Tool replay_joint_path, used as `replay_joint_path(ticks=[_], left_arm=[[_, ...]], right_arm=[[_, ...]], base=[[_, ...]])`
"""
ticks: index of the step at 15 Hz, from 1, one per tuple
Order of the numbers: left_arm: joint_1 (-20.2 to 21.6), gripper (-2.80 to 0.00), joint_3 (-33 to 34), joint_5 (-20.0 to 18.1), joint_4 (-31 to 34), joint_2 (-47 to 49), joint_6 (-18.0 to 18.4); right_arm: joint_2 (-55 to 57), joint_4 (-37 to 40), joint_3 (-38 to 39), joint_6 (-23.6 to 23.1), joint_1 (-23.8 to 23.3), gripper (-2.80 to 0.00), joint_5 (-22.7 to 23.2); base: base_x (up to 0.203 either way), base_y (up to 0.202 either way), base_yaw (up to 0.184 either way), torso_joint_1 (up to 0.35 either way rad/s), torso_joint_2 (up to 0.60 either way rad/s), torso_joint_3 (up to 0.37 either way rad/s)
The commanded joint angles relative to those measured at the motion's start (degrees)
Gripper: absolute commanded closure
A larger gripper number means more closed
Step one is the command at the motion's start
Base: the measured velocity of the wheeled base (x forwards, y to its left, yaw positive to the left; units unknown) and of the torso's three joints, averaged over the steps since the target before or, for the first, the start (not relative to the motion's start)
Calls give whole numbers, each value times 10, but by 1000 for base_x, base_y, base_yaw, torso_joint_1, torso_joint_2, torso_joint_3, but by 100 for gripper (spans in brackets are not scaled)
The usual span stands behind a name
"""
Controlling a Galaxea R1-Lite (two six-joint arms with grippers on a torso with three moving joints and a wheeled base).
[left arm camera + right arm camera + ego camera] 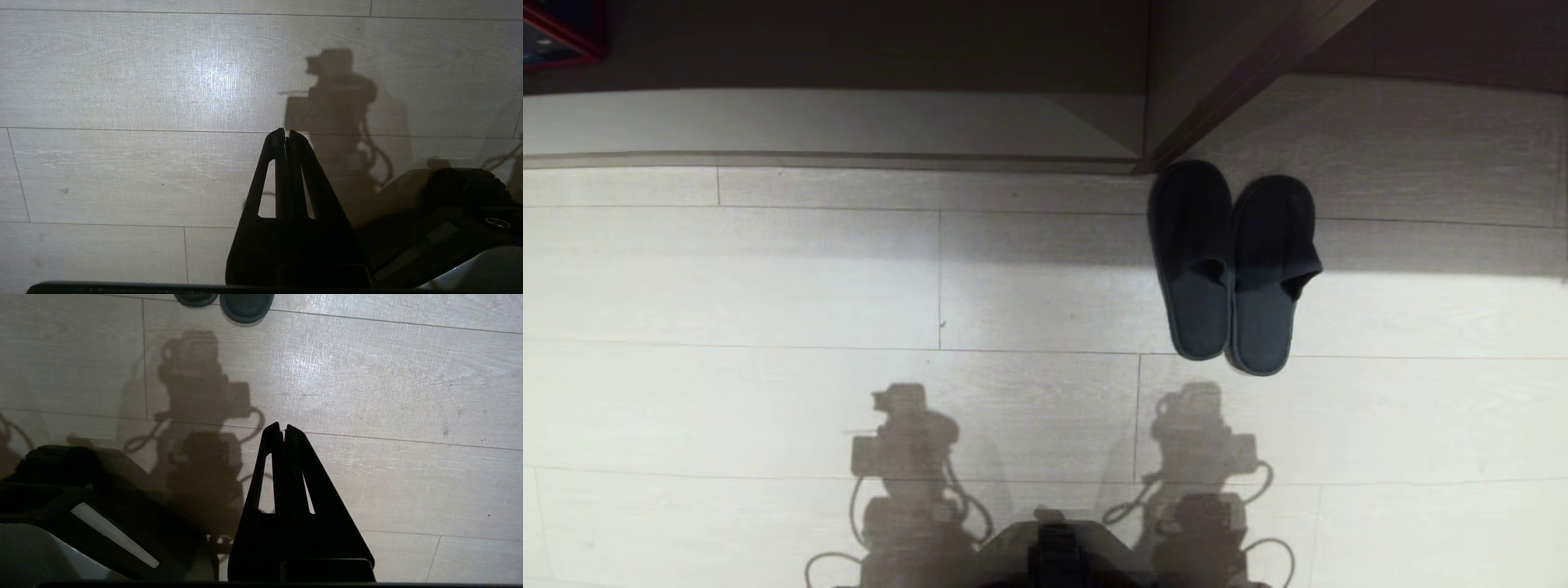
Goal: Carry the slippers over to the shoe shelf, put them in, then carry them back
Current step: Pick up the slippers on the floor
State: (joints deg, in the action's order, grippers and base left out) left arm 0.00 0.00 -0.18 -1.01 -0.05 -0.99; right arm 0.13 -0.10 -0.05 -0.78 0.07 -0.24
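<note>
The slippers (1270, 245), a dark grey pair, lie side by side on the pale plank floor, right of centre in the head view, toes toward the unit. Their heel ends (245, 304) show at the edge of the right wrist view. The shoe shelf (809, 122) runs across the far side, a low opening with a pale bottom board and an upright divider (1147, 82) just beyond the slippers' toes. Neither gripper is in the head view; only the arms' shadows fall on the floor. My left gripper (287, 132) and right gripper (282, 426) hang shut and empty above bare floor.
A red-framed object (560, 33) sits at the far left corner. A dark slanted wood panel (1241, 82) rises right of the divider. My own base (1054, 555) shows at the near edge. Pale floor planks (768, 327) stretch left of the slippers.
</note>
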Motion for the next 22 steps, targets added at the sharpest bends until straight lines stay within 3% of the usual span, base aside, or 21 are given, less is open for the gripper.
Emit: replay_joint_path(ticks=[1,8,12,17,22], left_arm=[[0,0,4,0,0,0,-1],[0,0,4,0,-2,0,-1],[0,0,4,0,-1,0,-1],[0,0,4,0,-2,0,1],[0,0,4,1,-1,0,1]], right_arm=[[0,0,0,0,0,0,0],[0,-1,-4,-7,0,0,2],[49,18,-65,-10,1,0,37],[235,-29,-101,-20,11,0,91],[524,-187,-133,-38,12,0,128]], base=[[0,0,0,0,9,-199],[0,0,0,3,1,-156],[0,0,0,0,0,0],[0,0,0,0,0,0],[0,0,0,0,0,0]])
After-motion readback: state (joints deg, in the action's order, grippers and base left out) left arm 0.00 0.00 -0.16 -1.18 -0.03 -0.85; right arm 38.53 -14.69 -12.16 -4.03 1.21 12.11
